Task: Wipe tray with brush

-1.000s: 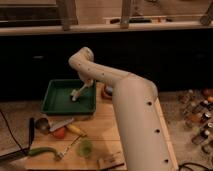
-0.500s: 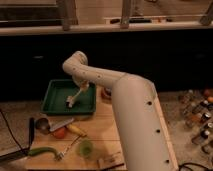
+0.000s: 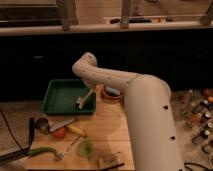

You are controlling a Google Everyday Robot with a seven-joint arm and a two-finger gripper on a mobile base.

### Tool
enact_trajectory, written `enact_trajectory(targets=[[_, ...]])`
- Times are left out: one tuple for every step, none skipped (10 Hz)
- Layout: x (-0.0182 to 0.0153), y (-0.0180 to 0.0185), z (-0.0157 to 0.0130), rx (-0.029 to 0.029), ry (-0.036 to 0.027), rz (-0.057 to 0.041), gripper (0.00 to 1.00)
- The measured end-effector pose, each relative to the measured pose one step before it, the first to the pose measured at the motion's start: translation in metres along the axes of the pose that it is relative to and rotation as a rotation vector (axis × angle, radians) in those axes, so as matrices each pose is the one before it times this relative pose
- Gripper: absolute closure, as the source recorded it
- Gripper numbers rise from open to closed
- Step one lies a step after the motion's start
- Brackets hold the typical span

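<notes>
Tool (image 3: 93,90) hangs over the right part of the green tray (image 3: 61,95), tucked under the bent arm (image 3: 107,77), clamped on the brush (image 3: 85,98). Brush slants down-left, bristle end low by the tray's right rim; contact unclear. Tray sits back-left on the wooden surface (image 3: 107,131). Yellow-handled knife (image 3: 75,129) lies in front.

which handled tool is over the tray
The pale brush, at the gripper over the tray; the green-handled utensil and yellow-handled knife lie on the board.
</notes>
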Motion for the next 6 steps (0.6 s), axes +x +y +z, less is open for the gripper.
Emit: enact_trajectory(targets=[[0.00983, -0.00690, -0.00252, 0.00945, 0.01110, 0.02524, 1.00], [0.00675, -0.01142, -0.00249, 0.01290, 0.00870, 0.02084, 1.00], [0.00160, -0.00842, -0.00058, 0.00857, 0.00478, 0.00474, 1.00], [-0.00421, -0.00701, -0.00016, 0.00602, 0.00079, -0.00268, 1.00], [-0.00863, -0.00786, -0.00106, 0.01186, -0.00720, -0.01100, 1.00], [-0.01285, -0.00810, -0.00183, 0.01232, -0.01607, -0.02745, 1.00]])
